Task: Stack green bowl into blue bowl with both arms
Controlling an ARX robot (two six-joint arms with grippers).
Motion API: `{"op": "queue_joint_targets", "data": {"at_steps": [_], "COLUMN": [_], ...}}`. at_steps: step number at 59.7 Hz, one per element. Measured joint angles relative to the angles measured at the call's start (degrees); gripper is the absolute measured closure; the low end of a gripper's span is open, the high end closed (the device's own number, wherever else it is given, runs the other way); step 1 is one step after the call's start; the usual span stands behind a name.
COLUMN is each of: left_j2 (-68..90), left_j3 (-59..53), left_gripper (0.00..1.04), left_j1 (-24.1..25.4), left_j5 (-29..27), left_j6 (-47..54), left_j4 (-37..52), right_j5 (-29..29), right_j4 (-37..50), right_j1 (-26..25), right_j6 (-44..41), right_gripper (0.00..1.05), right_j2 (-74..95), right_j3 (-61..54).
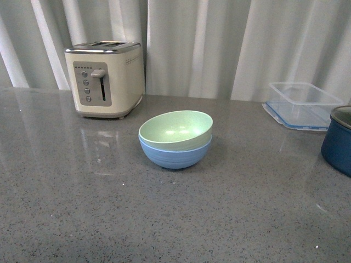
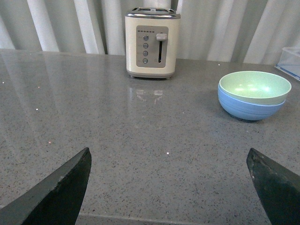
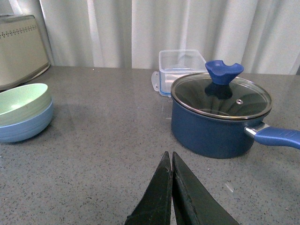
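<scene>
Both our grippers hover low over the bench (image 1: 66,208), left gripper (image 2: 171,187) spread wide, right gripper (image 3: 171,164) pinched closed, holding nothing.

The right gripper (image 3: 171,161) hangs just above the grey counter (image 3: 108,154) with its two black fingers pressed together, holding nothing. At about one o'clock from it stands a dark blue pot (image 3: 218,126) with a glass lid (image 3: 221,98), and a clear container (image 3: 180,70) sits just behind the pot. Off at ten o'clock, the green bowl (image 3: 21,103) sits nested inside the blue bowl (image 3: 23,129), with a cream toaster (image 3: 21,49) behind them.
</scene>
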Motion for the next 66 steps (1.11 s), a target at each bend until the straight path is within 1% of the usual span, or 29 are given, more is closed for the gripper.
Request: {"op": "queue_joint_targets", "data": {"at_steps": [10, 15, 32, 45, 66], "left_j2": [0.0, 0.0, 0.0, 0.0, 0.0], "left_j3": [0.0, 0.0, 0.0, 0.0, 0.0], "left_gripper": [0.07, 0.07, 0.07, 0.07, 0.07], "left_j1": [0.0, 0.0, 0.0, 0.0, 0.0], "left_j5": [0.0, 0.0, 0.0, 0.0, 0.0], "left_j6": [0.0, 0.0, 0.0, 0.0, 0.0], "left_j4": [0.0, 0.0, 0.0, 0.0, 0.0], "right_j5": [0.0, 0.0, 0.0, 0.0, 0.0], "right_j4": [-3.3, -1.9, -11.5, -16.5, -21.9], "right_j1": [0.0, 0.0, 0.0, 0.0, 0.0], "right_j6": [0.0, 0.0, 0.0, 0.0, 0.0], "right_gripper": [1.04, 1.04, 1.04, 1.04, 1.04], "right_j2": [-4.7, -5.7, -15.7, -20.9, -26.3], "right_j3": [-1.4, -3.3, -3.5, -3.5, -3.5]}}
